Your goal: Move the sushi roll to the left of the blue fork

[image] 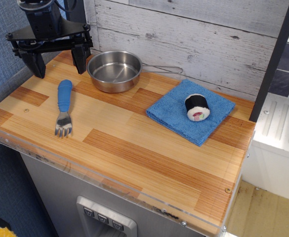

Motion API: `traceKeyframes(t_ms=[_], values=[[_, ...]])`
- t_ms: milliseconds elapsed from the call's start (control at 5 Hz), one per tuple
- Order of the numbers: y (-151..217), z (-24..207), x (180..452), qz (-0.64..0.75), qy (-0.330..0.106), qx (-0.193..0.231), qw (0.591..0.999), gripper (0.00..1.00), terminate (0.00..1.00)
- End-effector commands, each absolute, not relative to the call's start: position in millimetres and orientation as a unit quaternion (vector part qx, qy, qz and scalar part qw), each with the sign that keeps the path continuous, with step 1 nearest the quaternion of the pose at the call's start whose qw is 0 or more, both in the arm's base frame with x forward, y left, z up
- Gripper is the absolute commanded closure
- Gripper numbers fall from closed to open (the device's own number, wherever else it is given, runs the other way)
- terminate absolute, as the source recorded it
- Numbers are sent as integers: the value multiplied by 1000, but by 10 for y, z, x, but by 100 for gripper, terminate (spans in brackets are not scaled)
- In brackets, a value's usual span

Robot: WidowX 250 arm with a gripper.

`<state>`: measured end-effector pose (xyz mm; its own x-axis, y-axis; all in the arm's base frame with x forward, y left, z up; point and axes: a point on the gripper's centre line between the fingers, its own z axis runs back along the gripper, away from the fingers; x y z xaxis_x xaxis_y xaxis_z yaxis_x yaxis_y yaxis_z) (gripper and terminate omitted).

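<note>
Here the round silver metal pan [114, 70] at upper centre holds nothing; the black-wrapped sushi roll [197, 107] lies on the blue folded cloth [191, 111], the blue-handled fork [63, 106] left, the black gripper [56, 63] spread wide, empty.

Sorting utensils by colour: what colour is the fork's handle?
Bright blue handle, silver tines; clearest in the only view.

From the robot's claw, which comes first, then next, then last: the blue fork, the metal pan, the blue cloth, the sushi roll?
Measured from the gripper, open at the back left corner:
1. Blue fork, just in front of it, and the metal pan, just to its right: too close to call.
2. Blue cloth, over on the right side.
3. Sushi roll, lying on that cloth.
</note>
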<state>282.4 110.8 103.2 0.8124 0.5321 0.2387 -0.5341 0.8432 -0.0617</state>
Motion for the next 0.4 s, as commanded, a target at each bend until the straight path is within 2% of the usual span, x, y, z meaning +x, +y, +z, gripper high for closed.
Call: traceKeyframes(t_ms=[0,200], values=[[1108,1032,2824,280,-124,4,952,0,0],[874,1086,2953,294,-130,-11,947,0,0]])
